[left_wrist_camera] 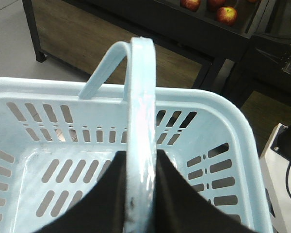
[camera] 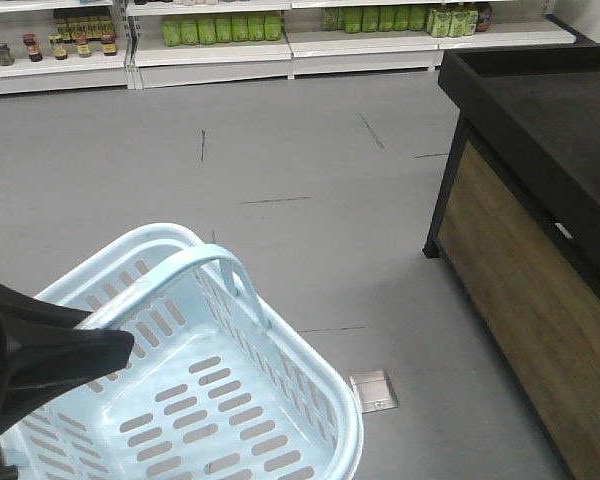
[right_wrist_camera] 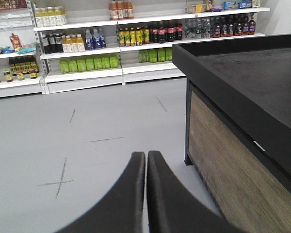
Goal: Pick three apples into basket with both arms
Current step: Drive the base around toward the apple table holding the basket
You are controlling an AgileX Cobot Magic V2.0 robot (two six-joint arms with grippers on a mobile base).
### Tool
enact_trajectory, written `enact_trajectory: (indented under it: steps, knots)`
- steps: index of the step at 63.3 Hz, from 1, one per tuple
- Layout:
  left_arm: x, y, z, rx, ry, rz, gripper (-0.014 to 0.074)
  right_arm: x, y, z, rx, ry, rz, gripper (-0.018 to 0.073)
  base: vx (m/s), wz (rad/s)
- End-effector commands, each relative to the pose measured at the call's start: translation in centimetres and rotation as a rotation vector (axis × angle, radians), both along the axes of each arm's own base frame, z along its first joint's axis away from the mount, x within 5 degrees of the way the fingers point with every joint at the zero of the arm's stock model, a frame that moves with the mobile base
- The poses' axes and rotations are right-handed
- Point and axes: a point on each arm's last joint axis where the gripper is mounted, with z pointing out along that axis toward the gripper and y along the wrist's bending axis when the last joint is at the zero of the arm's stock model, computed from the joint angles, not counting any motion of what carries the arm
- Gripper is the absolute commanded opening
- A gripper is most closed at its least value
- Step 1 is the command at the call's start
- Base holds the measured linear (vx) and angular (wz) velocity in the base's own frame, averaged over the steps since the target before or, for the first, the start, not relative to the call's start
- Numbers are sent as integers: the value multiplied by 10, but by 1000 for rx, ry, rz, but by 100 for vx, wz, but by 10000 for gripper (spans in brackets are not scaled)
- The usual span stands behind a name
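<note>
The pale blue basket hangs at the lower left of the front view, with nothing inside it. My left gripper is shut on its hoop handle, one black finger pressed against each side; it also shows as a black shape at the left edge. Three dark red apples lie in a black display bin at the top right of the left wrist view, beyond the basket, two of them cut off by the frame. My right gripper is shut with nothing in it, above the grey floor, left of the display stand.
A black display stand with wood side panels fills the right side. Store shelves with bottles line the far wall. A metal floor plate sits beside the basket. A white machine body lies right of the basket.
</note>
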Motion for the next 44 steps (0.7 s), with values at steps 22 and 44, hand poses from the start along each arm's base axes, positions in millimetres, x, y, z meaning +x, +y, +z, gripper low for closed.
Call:
enact_trajectory:
  steps: [22,44]
  knots:
    - [0,0,18,-102,-68,33,-6,0,1,2,-14,-69,17,-5,0,2]
    - [0,0,18,-102,-68,33,-6,0,1,2,-14,-68,17,-5,0,2]
